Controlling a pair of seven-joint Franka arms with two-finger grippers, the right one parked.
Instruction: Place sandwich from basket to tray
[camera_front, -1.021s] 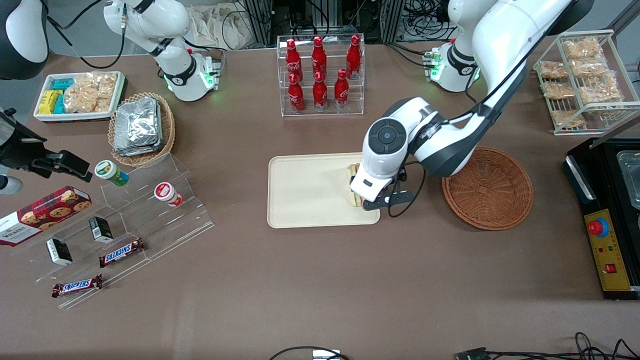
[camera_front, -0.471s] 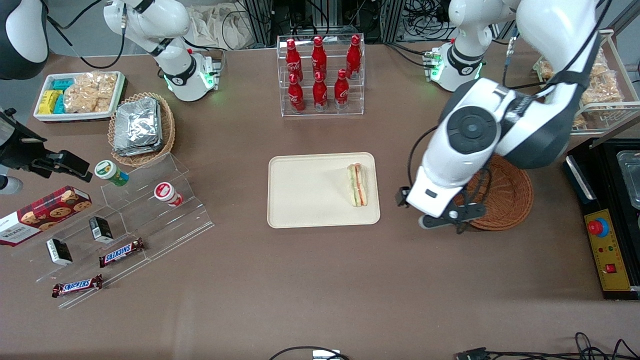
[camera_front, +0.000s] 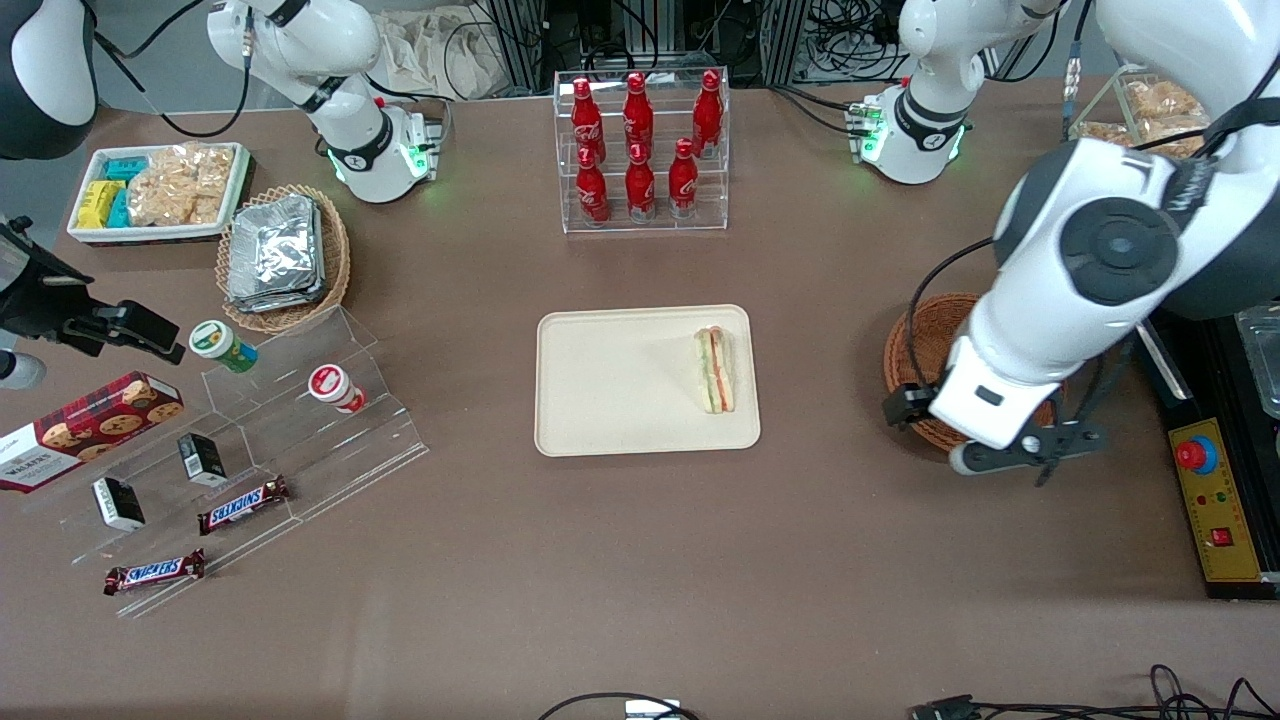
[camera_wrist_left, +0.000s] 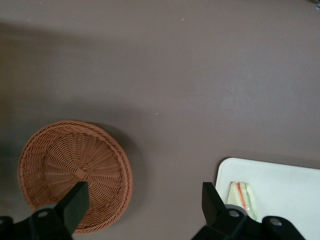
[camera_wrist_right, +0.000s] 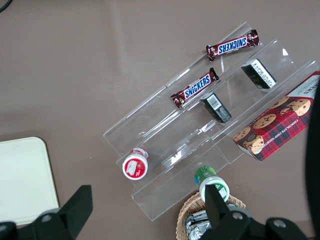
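Small wedge-shaped sandwich of pale bread with green and red filling (camera_front: 715, 370) lying flat on flat cream rectangular plastic tray (camera_front: 620, 385), close to the rim at the working arm's end; nothing touching it, so delivery judged complete. Round reddish-brown woven wicker basket (camera_wrist_left: 75, 174) empty, on brown worktop (camera_front: 640, 560) well apart from tray. Gripper (camera_wrist_left: 145, 212) raised above worktop between basket and tray, fingers spread wide, holding nothing; consistent with release.
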